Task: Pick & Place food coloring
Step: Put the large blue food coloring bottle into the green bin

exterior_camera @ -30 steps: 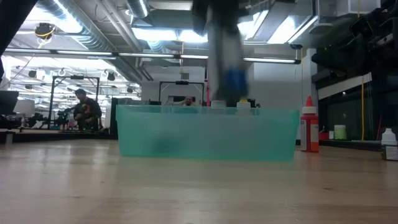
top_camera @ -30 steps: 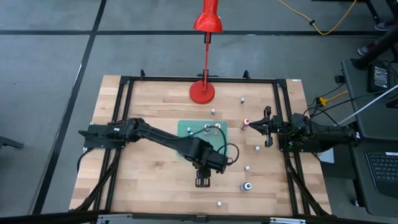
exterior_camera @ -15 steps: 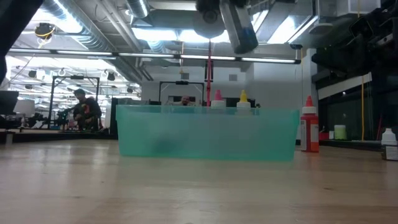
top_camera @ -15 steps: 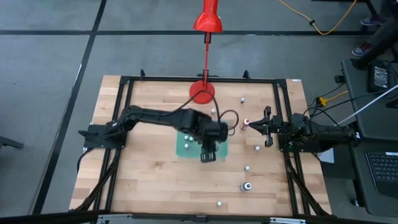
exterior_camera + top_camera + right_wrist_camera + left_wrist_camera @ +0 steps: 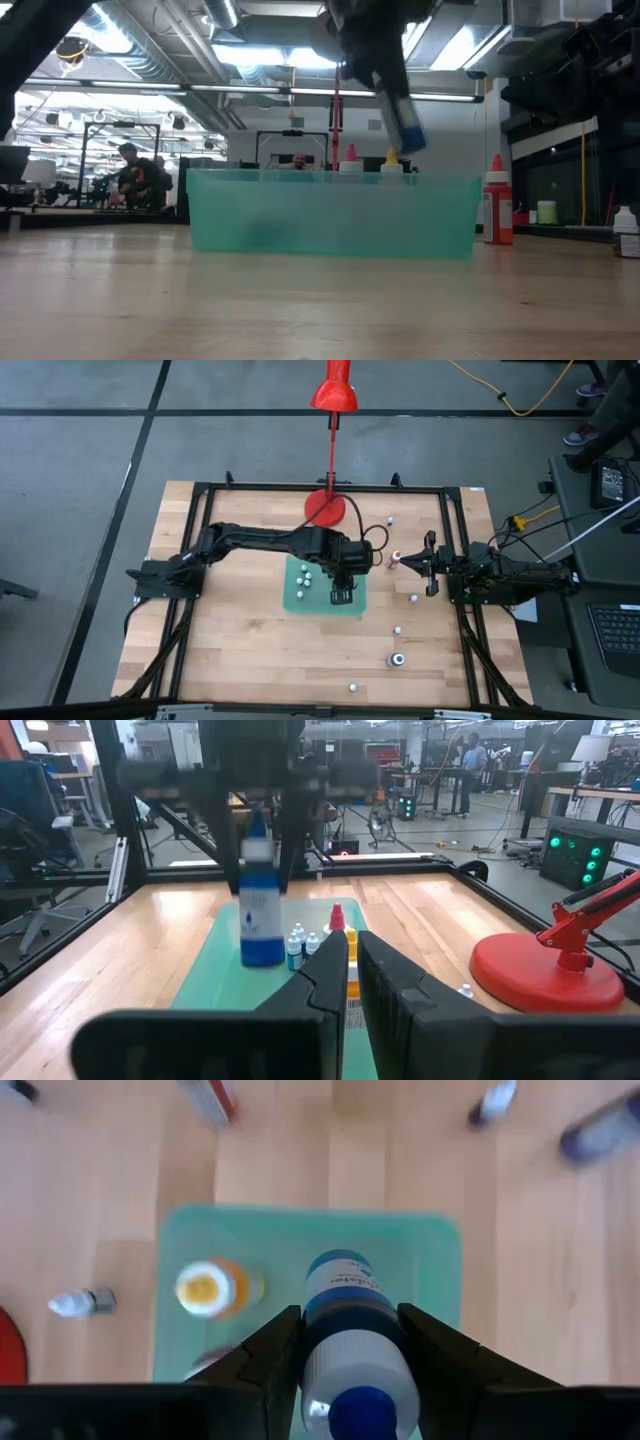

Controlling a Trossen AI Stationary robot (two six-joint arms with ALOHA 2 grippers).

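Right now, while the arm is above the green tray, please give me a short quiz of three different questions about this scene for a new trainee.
1. True or false: the left end effector holds a blue food coloring bottle.
2. Where is that bottle? A) over the green tray B) beside the red lamp base C) at the table's front edge
3. Fill in: the right end effector, waiting at the table's right side, is ____.

Key: 1 true; 2 A; 3 shut.
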